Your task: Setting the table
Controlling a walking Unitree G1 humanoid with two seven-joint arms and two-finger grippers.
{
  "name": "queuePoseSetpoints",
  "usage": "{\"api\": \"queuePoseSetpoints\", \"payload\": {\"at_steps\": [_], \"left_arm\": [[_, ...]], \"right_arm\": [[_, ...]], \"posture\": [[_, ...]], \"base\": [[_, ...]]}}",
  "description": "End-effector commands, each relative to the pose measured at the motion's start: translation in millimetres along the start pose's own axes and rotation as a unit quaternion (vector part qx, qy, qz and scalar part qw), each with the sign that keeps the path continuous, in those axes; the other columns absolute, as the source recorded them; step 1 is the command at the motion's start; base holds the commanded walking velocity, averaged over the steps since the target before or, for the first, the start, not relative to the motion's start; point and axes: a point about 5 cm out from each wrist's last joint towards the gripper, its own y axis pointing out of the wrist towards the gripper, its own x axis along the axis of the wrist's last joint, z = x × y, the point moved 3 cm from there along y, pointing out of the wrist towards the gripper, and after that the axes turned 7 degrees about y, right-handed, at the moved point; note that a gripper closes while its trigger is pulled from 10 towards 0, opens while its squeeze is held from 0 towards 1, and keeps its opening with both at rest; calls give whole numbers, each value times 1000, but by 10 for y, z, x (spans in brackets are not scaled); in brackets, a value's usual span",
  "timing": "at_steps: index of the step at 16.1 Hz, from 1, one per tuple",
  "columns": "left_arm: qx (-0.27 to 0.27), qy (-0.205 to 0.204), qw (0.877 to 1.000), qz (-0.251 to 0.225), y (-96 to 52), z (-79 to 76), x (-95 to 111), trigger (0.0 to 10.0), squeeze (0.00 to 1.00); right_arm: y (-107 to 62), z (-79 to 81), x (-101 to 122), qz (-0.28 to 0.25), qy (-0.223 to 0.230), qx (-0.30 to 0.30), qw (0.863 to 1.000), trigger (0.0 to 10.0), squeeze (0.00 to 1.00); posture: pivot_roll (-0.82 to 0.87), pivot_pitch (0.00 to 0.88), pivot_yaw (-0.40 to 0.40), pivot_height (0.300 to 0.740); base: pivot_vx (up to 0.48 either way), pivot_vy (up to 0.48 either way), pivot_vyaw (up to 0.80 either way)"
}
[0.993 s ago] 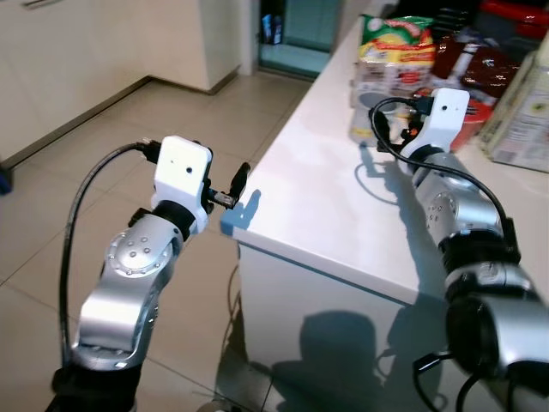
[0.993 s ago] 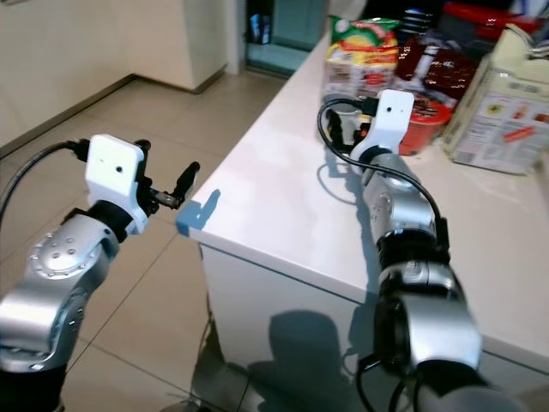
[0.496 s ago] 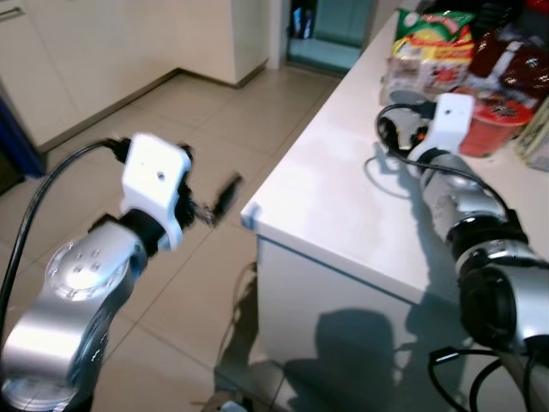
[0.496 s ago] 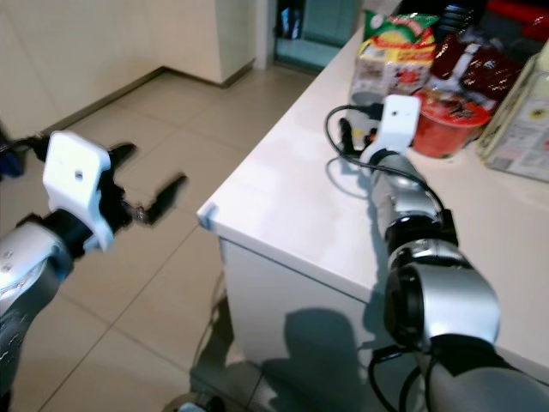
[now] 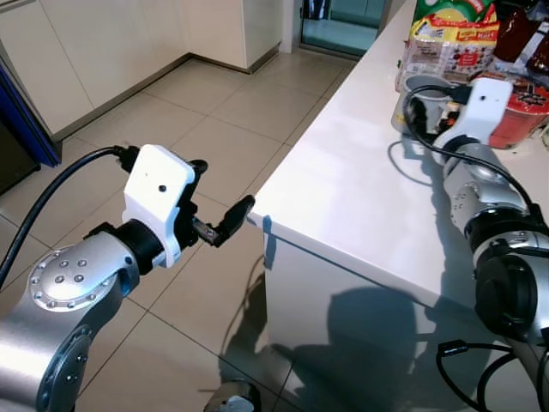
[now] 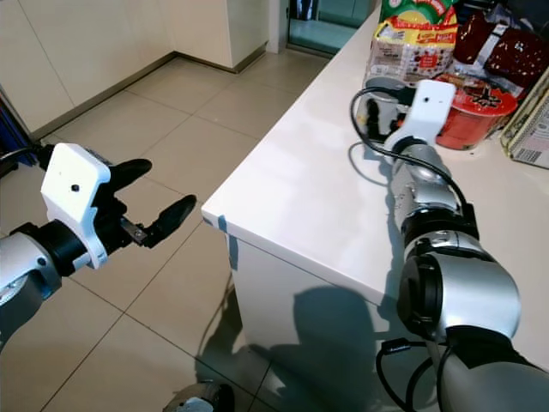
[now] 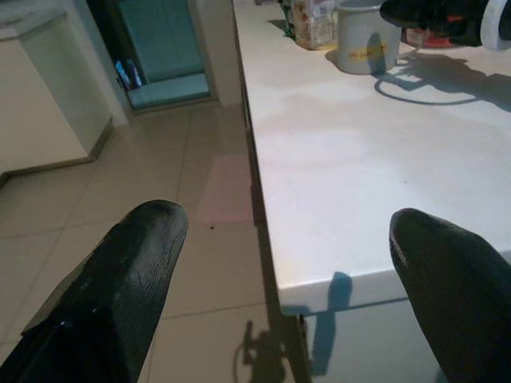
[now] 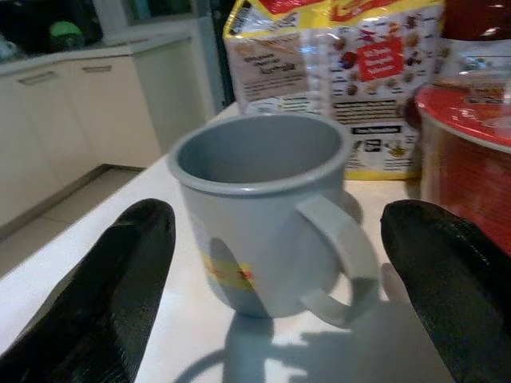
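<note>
Presently, a grey mug (image 8: 267, 211) stands upright at the white counter's (image 5: 360, 206) far edge, just before a snack bag (image 8: 335, 72). The right gripper (image 8: 271, 263), fingers wide, faces it. The left gripper (image 7: 279, 279), likewise wide, holds nothing off the counter's near corner.

a home kitchen is showing here: cream cabinets (image 5: 103, 43) are lining a beige tiled floor (image 5: 214, 112), and a white bench (image 5: 360, 189) is carrying a grey mug (image 8: 263, 207), snack packets (image 6: 416, 39) and a red instant-noodle bowl (image 6: 472, 116).
</note>
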Motion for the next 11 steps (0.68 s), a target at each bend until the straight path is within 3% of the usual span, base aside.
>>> {"api": "queuePoseSetpoints", "payload": {"at_steps": [1,3,4,5,8,11], "left_arm": [[-8,9,1000,-5,-50,-15,61,10000,0],[-12,9,1000,0,-81,-22,68,10000,0],[-12,9,1000,0,-93,-20,71,10000,0],[-10,13,1000,6,-137,-10,77,10000,0],[-6,18,1000,13,-192,14,87,10000,0],[-3,19,1000,18,-211,46,102,10000,0]], "right_arm": [[14,-56,75,-3,-21,-16,1000,10000,1000],[12,-102,65,8,-41,-28,999,10000,1000],[12,-109,61,10,-44,-30,999,10000,835],[9,-87,-12,35,-35,-18,999,10000,0],[8,0,-67,51,-16,20,998,10000,0],[7,19,-76,53,-29,26,998,10000,0]], "posture": [[406,120,46,740],[421,123,51,740],[427,124,52,740],[445,125,57,740],[463,124,61,740],[470,123,66,740]], "base": [[0,0,0],[0,0,0],[0,0,0],[0,0,0],[0,0,0],[0,0,0]]}}
